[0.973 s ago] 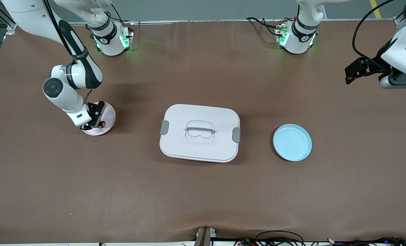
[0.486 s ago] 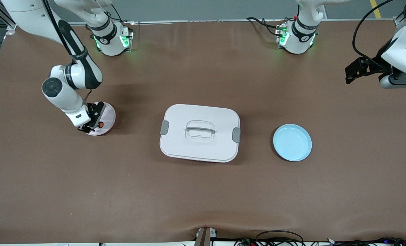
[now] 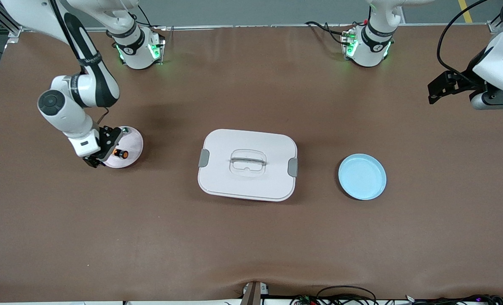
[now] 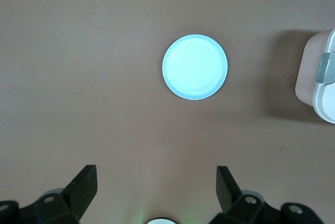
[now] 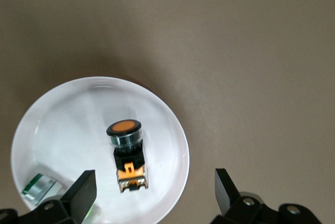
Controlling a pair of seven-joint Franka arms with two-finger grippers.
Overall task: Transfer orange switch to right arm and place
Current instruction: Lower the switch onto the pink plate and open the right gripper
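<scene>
The right claw (image 3: 100, 153) has just let go and drawn up and away: its fingers now stand wide apart, and the orange switch (image 3: 121, 154) lies on its side in the pink dish (image 3: 135, 144), beside and clear of the claw, so the placing looks done. The left claw (image 3: 440, 87), also spread with nothing held, waits over the tabletop's (image 3: 251, 237) left-arm end.

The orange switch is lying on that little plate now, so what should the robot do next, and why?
Probably lift the right gripper up and away. The orange switch lies on the pale pink plate beside a small white-and-green piece, and the open fingers grip nothing. The left gripper, also open, waits off at its end.
</scene>
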